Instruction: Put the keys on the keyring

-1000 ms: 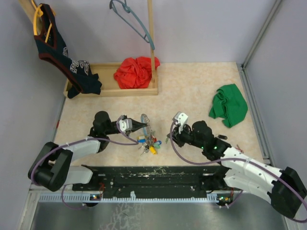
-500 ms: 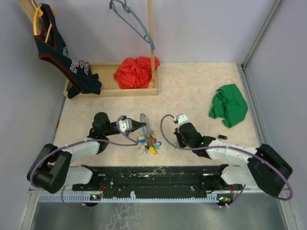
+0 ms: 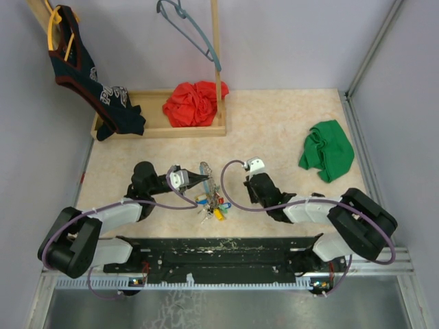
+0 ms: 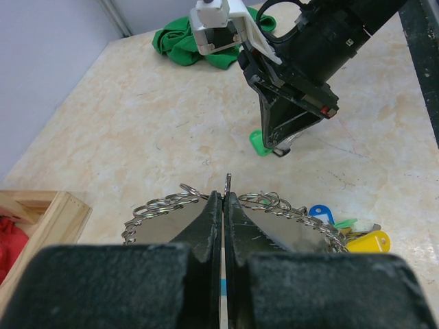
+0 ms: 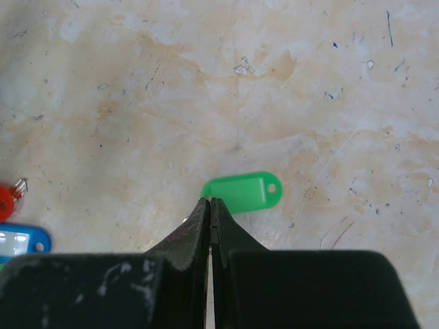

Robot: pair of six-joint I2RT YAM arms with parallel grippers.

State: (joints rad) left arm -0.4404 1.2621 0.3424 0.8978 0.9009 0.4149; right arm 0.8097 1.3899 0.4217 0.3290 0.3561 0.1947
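My left gripper [image 4: 224,195] is shut on the keyring [image 4: 288,205], a large hoop strung with small split rings, and holds it upright over the table. Its light-blue section shows between the jaws. In the top view the keyring [image 3: 208,175] stands at table centre with a bunch of keys [image 3: 214,207] under it, among them a blue tag [image 4: 319,214] and a yellow tag [image 4: 367,242]. My right gripper [image 5: 210,201] is shut, pointing down. Its tips touch the left end of a green key [image 5: 243,192] tag lying flat. It also shows in the left wrist view [image 4: 274,145].
A wooden tray [image 3: 164,131] with a red cloth [image 3: 194,103] stands at the back. A green cloth [image 3: 328,149] lies at the right. A grey-blue hanger [image 3: 188,27] and a dark garment [image 3: 89,75] hang at the back. A red tag [image 5: 5,201] lies left of the right gripper.
My right arm has folded in towards the centre, and its gripper has come down to the table beside the green tag. My left gripper and the keyring have not moved.
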